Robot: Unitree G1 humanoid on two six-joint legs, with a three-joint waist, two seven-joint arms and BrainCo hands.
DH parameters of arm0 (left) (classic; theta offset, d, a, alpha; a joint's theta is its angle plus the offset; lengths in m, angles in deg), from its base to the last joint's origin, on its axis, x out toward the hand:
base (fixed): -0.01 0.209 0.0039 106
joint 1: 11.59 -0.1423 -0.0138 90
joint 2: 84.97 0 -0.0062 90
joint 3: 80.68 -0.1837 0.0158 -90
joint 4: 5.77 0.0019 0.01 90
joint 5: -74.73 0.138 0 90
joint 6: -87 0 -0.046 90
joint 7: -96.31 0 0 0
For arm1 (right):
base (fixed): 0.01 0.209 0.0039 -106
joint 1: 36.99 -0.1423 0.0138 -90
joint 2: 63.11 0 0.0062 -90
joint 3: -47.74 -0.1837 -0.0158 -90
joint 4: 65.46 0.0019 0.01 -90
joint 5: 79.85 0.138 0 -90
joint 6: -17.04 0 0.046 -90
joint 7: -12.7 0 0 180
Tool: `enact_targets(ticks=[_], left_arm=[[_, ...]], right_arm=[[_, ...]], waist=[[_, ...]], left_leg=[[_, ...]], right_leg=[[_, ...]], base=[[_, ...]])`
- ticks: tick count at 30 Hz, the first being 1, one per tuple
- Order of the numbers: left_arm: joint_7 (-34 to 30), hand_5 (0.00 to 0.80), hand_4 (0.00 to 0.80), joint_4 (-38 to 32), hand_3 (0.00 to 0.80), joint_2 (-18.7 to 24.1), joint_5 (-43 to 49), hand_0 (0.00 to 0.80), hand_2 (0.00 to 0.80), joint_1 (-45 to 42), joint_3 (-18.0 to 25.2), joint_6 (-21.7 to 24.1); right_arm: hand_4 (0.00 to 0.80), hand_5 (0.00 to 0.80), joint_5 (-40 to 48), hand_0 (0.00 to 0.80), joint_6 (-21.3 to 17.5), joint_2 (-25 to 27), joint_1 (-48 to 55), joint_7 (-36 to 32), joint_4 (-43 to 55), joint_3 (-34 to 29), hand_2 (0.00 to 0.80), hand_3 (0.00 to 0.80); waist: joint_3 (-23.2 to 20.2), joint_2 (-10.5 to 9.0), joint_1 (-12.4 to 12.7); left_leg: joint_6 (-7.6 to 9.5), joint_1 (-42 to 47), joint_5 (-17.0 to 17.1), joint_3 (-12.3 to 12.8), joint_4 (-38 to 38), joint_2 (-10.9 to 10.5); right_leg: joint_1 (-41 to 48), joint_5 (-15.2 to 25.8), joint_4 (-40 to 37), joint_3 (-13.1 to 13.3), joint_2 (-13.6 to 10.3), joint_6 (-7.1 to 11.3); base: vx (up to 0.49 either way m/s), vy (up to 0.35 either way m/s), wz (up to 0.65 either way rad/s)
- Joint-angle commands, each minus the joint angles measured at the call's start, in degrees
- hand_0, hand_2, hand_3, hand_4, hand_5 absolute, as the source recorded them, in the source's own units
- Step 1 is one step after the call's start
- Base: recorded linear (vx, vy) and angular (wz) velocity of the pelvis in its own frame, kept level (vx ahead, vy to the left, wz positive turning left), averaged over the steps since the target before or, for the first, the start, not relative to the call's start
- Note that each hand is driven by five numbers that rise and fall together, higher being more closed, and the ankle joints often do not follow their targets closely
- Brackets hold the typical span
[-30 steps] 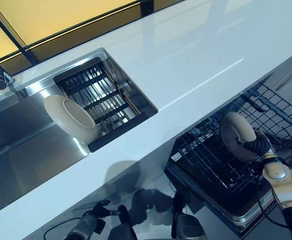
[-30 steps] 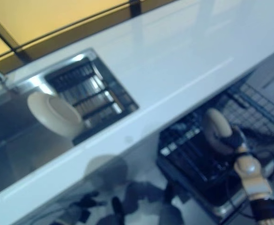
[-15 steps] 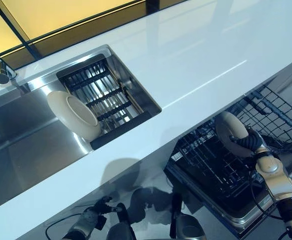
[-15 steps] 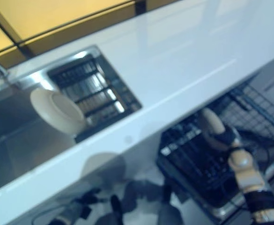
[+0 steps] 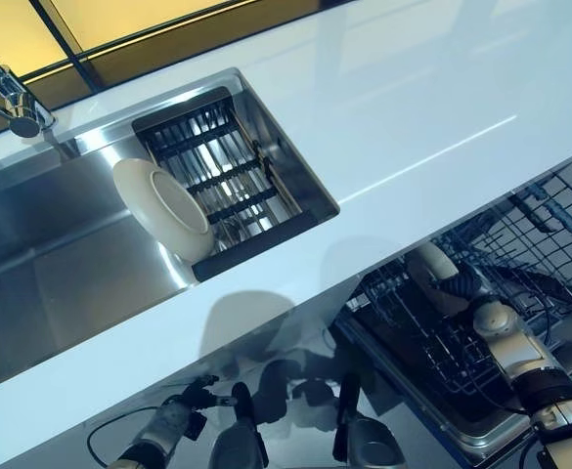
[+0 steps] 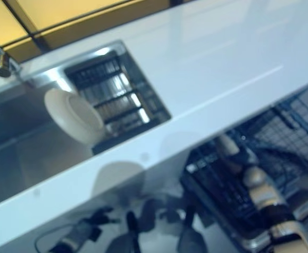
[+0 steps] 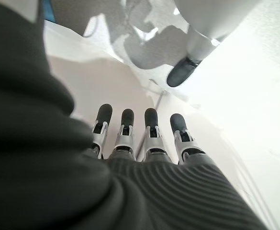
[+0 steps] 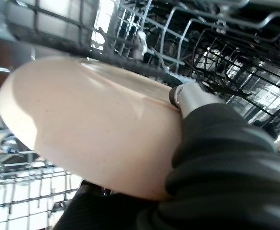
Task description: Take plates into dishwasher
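Observation:
My right hand (image 5: 463, 287) is shut on a cream plate (image 5: 428, 272), held on edge low among the tines of the dark wire dishwasher rack (image 5: 432, 342) under the counter. In the right wrist view the cream plate (image 8: 82, 124) fills the frame, with the thumb (image 8: 190, 96) over its rim and rack wires (image 8: 211, 43) right behind it. A second cream plate (image 5: 164, 209) leans on edge in the steel sink (image 5: 51, 264) against the black drying rack (image 5: 229, 181). My left hand (image 5: 173, 422) hangs low beneath the counter, fingers (image 7: 149, 129) straight and holding nothing.
A white countertop (image 5: 413, 107) runs across the scene with its front edge overhanging the dishwasher. A tap (image 5: 12, 98) stands at the sink's far left. An upper wire basket (image 5: 550, 234) juts out to the right of the plate.
My right hand has moved the plate down and inward, from above the rack to low among its tines under the counter edge. The camera view has shifted too.

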Motion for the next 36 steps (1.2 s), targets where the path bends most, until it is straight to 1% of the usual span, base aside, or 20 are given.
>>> enact_targets(ticks=[1,7,12,18,21,24,31,36], left_arm=[[0.1,0.000,0.000,-1.3,0.000,3.3,0.4,0.000,0.000,5.6,-3.0,0.8],[-0.1,0.000,0.000,-2.3,0.000,3.5,-0.4,0.000,0.000,6.5,-3.7,0.8],[-0.5,0.000,0.000,-3.0,0.000,3.6,-1.4,0.000,0.000,6.6,-4.2,1.8],[-0.3,0.000,0.000,-3.7,0.000,3.3,-1.8,0.000,0.000,7.2,-4.8,1.8],[-0.1,0.000,0.000,-3.6,0.000,3.3,-2.3,0.000,0.000,7.6,-5.4,2.0],[-0.1,0.000,0.000,-3.9,0.000,3.3,-2.4,0.000,0.000,8.0,-5.5,1.8],[-0.2,0.000,0.000,-3.7,0.000,3.3,-2.6,0.000,0.000,8.6,-5.8,2.0],[-0.3,0.000,0.000,-3.4,0.000,3.6,-2.1,0.000,0.000,8.7,-5.5,2.1]], right_arm=[[0.800,0.800,-0.3,0.800,0.3,-1.0,-5.8,0.0,-1.7,3.2,0.800,0.800],[0.800,0.800,-0.7,0.800,0.8,-0.1,-8.4,0.7,-5.0,4.3,0.800,0.800],[0.800,0.800,-1.0,0.800,0.8,0.7,-8.9,1.2,-6.5,4.7,0.800,0.800],[0.800,0.800,-0.2,0.800,3.1,0.5,-10.1,1.5,-9.3,5.3,0.800,0.800],[0.800,0.800,0.4,0.800,3.9,0.2,-11.1,1.0,-11.6,5.7,0.800,0.800],[0.800,0.800,1.1,0.800,5.5,0.0,-12.2,0.5,-14.9,5.9,0.800,0.800],[0.800,0.800,0.0,0.800,6.6,-0.7,-13.8,-1.4,-19.9,6.5,0.800,0.800],[0.800,0.800,-0.3,0.800,7.0,-1.0,-13.7,-2.5,-21.4,6.4,0.800,0.800]], waist=[[2.2,-1.09,2.2],[3.4,-0.02,2.9],[4.3,1.05,3.0],[5.2,1.88,3.4],[5.5,2.30,3.5],[5.9,2.81,4.0],[6.1,3.27,4.4],[5.9,2.78,4.6]], left_leg=[[-0.34,-3.2,-0.2,-0.6,0.0,-0.7],[-0.24,-4.2,0.0,-1.5,0.0,-1.1],[-0.08,-4.8,0.1,-2.0,0.0,-1.6],[0.04,-5.4,0.3,-2.3,0.0,-2.0],[0.11,-5.5,0.3,-2.5,0.0,-2.2],[0.22,-5.8,0.4,-2.6,0.0,-2.4],[0.36,-5.9,0.4,-2.8,0.0,-2.6],[0.47,-5.7,0.3,-2.8,0.0,-2.6]], right_leg=[[0.2,-10.1,9.6,1.1,-2.4,1.63],[-1.1,-10.6,11.1,0.8,-2.8,1.44],[-2.3,-10.9,12.2,0.9,-3.2,1.28],[-3.2,-10.9,12.8,0.8,-3.6,1.27],[-3.5,-10.9,13.0,0.8,-3.8,1.24],[-3.8,-10.9,13.3,0.7,-4.0,1.19],[-4.2,-10.8,13.6,0.5,-4.2,1.12],[-4.1,-10.7,13.7,0.4,-4.2,1.19]], base=[[-0.001,-0.015,0.06],[-0.004,0.001,0.04],[-0.004,0.004,0.02],[0.000,0.000,0.00],[-0.003,0.004,0.01],[-0.008,0.010,0.02],[0.000,0.000,0.00],[0.009,-0.016,0.04]])
